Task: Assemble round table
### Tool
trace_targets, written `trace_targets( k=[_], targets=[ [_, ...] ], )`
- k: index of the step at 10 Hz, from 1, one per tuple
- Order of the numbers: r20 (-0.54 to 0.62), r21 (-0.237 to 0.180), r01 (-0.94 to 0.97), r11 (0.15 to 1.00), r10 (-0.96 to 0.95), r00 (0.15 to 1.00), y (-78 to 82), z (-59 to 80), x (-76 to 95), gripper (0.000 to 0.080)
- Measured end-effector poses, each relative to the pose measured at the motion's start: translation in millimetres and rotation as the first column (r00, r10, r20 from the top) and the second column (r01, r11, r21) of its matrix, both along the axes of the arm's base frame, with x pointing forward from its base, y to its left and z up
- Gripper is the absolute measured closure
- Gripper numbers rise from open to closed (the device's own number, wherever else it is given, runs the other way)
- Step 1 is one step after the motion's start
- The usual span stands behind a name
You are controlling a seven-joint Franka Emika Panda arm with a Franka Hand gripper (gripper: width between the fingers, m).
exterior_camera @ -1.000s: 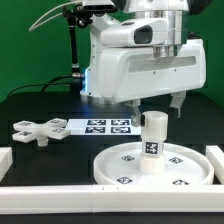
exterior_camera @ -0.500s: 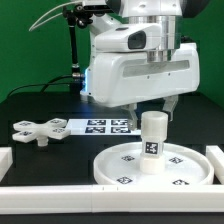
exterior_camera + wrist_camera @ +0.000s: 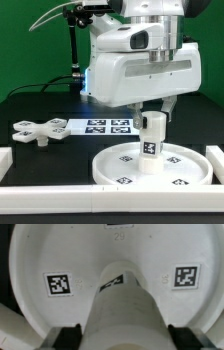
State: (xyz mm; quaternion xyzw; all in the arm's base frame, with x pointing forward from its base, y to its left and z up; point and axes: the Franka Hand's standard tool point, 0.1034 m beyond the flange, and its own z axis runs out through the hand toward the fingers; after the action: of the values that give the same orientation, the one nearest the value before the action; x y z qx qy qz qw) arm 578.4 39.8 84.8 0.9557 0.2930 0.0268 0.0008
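While the post (image 3: 152, 137) stands upright at the middle of the round disc (image 3: 108, 168), we see the gripper (image 3: 155, 108) low over its top, one finger on each side. In the wrist view the fingers (image 3: 68, 335) flank the post closely; they press it. The cross piece (image 3: 32, 130) lies well apart on the table, just beside the marker board (image 3: 100, 126).

One round disc (image 3: 185, 168), one short post (image 3: 152, 135), one four-armed cross piece (image 3: 33, 130), and one marker board (image 3: 100, 126).
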Motion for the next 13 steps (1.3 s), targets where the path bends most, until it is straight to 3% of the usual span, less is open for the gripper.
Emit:
trace_targets(
  k=[2,5,8,9,13],
  targets=[
    [-0.001,0.005,0.050,0.999,-0.050,0.999,0.5,0.0,0.0,0.0392],
    [-0.021,0.053,0.359,0.932,-0.359,0.933,1.3,-0.2,-0.3,0.0390],
    [-0.064,0.072,0.677,0.732,-0.674,0.736,3.0,-0.7,-5.8,0.0390],
    [-0.092,0.079,0.779,0.621,-0.774,0.627,2.8,-1.6,-7.6,0.0390],
    [-0.121,0.073,0.902,0.425,-0.894,0.431,2.3,-1.7,-7.5,0.0390]
  ],
)
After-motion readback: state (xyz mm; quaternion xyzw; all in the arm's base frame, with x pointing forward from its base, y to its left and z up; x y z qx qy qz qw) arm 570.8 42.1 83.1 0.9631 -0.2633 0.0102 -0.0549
